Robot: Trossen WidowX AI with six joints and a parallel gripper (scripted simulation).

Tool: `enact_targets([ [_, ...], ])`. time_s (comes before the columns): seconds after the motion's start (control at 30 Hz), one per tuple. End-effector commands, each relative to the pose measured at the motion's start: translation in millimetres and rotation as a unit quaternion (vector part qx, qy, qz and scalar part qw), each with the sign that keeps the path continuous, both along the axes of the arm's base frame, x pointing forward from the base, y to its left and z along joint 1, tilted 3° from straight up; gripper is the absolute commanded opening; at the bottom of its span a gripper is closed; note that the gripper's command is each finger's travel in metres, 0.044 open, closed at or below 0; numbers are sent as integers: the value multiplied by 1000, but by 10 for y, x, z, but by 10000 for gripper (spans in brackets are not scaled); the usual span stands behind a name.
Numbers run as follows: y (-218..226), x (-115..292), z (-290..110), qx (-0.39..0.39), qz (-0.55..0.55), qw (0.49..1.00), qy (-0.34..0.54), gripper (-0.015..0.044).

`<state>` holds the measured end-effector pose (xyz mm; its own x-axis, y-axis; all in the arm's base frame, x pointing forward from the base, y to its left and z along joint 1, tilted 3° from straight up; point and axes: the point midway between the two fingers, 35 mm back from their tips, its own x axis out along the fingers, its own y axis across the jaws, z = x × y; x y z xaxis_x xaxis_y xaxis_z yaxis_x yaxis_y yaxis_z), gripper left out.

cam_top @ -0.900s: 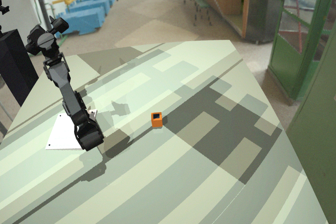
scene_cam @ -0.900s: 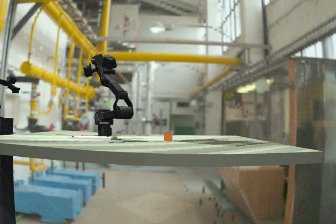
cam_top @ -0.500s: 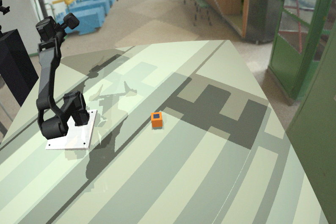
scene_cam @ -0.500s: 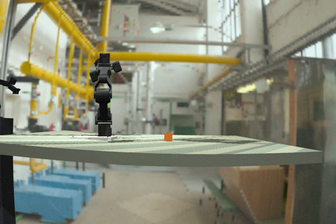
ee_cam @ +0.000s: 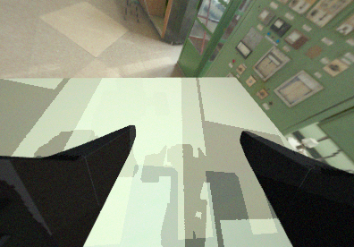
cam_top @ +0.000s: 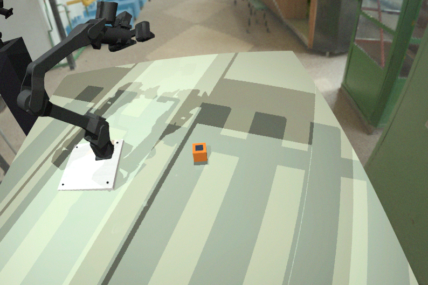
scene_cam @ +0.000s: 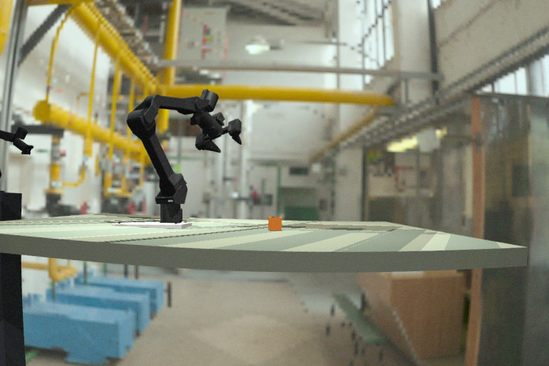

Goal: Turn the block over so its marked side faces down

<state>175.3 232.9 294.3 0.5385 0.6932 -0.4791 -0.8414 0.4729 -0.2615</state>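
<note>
An orange block (cam_top: 199,156) (scene_cam: 274,223) rests flat on the table (cam_top: 193,233) (scene_cam: 265,259) (ee_cam: 147,222). Its dark square mark (cam_top: 199,147) faces up in the top view. The block does not show in the wrist view. My gripper (cam_top: 144,39) (scene_cam: 229,147) (ee_cam: 188,132) is open, with nothing between the fingers. It hangs high above the table, to the left of the block in the top and exterior views and well apart from it.
My arm stands on a white base plate (cam_top: 88,179) (scene_cam: 151,224) left of the block. Part of another black arm (cam_top: 6,11) (scene_cam: 19,142) shows at the left edge, by a dark pedestal (cam_top: 15,77). The table's far edge shows in the wrist view.
</note>
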Motion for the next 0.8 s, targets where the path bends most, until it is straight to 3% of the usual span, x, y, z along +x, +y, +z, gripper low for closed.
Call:
enact_targets([
  [0.0,-220,467,-232,-50,-89,993,63,440],
  [0.2,-841,1181,-667,-118,-239,946,183,440],
  [0.4,-1714,1647,-1122,-151,-373,860,314,440],
  [0.63,-2814,1587,-1648,-139,-495,708,484,440],
  [0.77,-2915,1576,-1693,-135,-504,691,500,440],
])
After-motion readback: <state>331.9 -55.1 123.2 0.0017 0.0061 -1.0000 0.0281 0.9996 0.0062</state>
